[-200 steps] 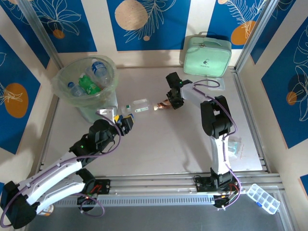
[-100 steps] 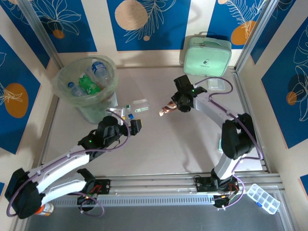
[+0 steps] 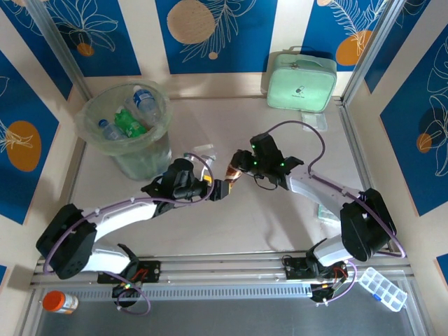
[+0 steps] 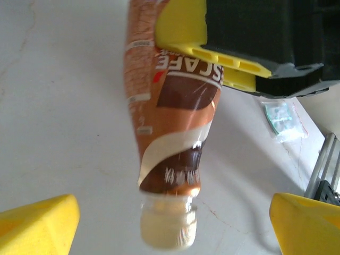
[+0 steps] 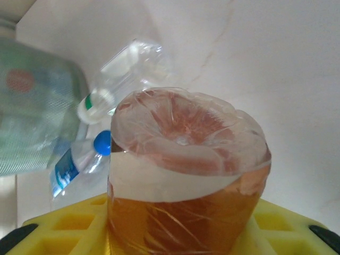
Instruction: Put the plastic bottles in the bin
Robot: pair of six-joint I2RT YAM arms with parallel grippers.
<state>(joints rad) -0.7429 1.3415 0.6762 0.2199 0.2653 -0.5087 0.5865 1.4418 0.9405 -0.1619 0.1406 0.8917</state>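
Note:
A brown-labelled plastic bottle (image 3: 230, 174) with a cream cap (image 4: 167, 228) hangs above the table's middle, and my right gripper (image 3: 238, 166) is shut on its body. Its clear base (image 5: 186, 143) faces the right wrist camera between my yellow fingers (image 5: 58, 226). My left gripper (image 3: 218, 189) is open, its fingertips (image 4: 37, 223) standing on either side of the cap without touching it. Two clear bottles (image 3: 199, 152) lie beside the bin (image 3: 157, 140); one has a blue cap (image 5: 102, 142), the other a white one (image 5: 91, 106). The pale-green bin holds several bottles (image 3: 133, 115).
A mint-green zippered case (image 3: 301, 80) stands at the back right. Small plastic packets (image 3: 325, 210) lie by the right arm. An orange-capped pill jar (image 3: 59, 302) and a clear compartment box (image 3: 381, 287) sit beyond the near rail (image 3: 224, 262).
My right gripper has lifted the brown bottle above the table's middle. My left gripper has opened and swung right, away from the clear bottles, to the bottle's cap end.

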